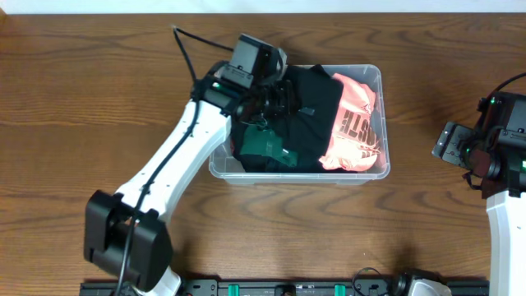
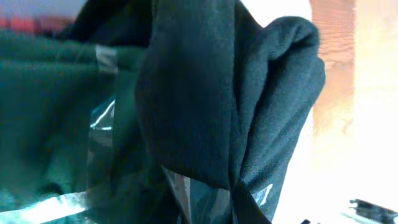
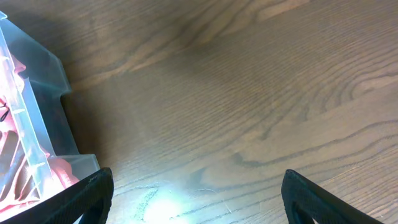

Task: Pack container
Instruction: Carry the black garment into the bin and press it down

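Note:
The clear plastic container (image 1: 379, 76) stands mid-table. It holds a black garment (image 1: 316, 99), a dark green garment (image 1: 267, 148) at its left front and a coral printed garment (image 1: 355, 123) at its right. My left gripper (image 1: 278, 97) is above the container's left part. In the left wrist view bunched black cloth (image 2: 199, 93) fills the frame, its folds pinched together low in the middle. It hides the fingers, and green cloth (image 2: 43, 112) lies to the left. My right gripper (image 3: 199, 199) is open and empty over the wood, just right of the container's corner (image 3: 31, 124).
The wooden table (image 1: 99, 107) extends around the container on all sides. The right arm (image 1: 501, 156) sits at the right edge. The left arm's base (image 1: 127, 238) is at the front left. A black rail (image 1: 288, 288) runs along the front edge.

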`<state>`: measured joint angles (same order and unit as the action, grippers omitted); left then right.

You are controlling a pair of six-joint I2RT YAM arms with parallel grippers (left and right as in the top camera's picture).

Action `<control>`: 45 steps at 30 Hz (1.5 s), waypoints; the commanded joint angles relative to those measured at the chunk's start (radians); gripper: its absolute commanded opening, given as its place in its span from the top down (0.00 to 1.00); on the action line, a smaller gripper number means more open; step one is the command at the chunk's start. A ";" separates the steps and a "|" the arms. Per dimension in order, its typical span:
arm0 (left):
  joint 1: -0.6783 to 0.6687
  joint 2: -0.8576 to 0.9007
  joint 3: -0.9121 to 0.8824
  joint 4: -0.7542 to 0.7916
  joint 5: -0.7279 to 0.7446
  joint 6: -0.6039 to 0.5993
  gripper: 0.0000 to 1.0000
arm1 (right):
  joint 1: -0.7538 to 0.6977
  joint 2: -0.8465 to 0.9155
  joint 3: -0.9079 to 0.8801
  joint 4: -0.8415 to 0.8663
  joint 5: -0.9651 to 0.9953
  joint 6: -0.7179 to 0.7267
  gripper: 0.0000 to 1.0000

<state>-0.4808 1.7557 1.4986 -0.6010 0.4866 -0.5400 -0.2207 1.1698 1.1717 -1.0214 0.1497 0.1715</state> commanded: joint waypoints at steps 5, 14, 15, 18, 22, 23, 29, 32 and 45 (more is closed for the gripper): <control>-0.022 0.019 -0.005 -0.023 -0.056 -0.175 0.72 | -0.008 -0.005 0.011 0.000 -0.001 -0.015 0.15; -0.020 -0.074 0.018 -0.049 -0.337 0.093 0.44 | -0.008 -0.005 0.011 -0.001 -0.001 -0.016 0.16; -0.020 -0.094 0.018 -0.048 -0.415 0.120 0.43 | -0.008 -0.005 0.011 -0.001 -0.001 -0.016 0.15; -0.020 -0.144 0.018 -0.014 -0.555 0.203 0.40 | -0.008 -0.005 0.011 -0.001 -0.001 -0.015 0.15; -0.038 -0.173 0.018 0.078 -0.486 0.356 0.48 | -0.008 -0.005 0.011 -0.001 -0.001 -0.016 0.15; -0.047 -0.172 0.018 0.096 -0.431 0.404 0.55 | -0.008 -0.005 0.011 -0.001 -0.001 -0.016 0.15; -0.100 -0.092 0.017 0.137 -0.291 0.492 0.85 | -0.008 -0.005 0.011 -0.001 -0.001 -0.016 0.15; -0.112 -0.027 0.017 0.133 -0.284 0.491 0.85 | -0.008 -0.005 0.011 -0.001 -0.010 -0.016 0.15; -0.131 0.312 0.010 -0.002 -0.294 0.486 0.86 | -0.008 -0.005 0.011 -0.001 -0.019 -0.016 0.15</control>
<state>-0.6094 1.9549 1.5658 -0.5426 0.2031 -0.0696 -0.2207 1.1698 1.1717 -1.0218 0.1307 0.1711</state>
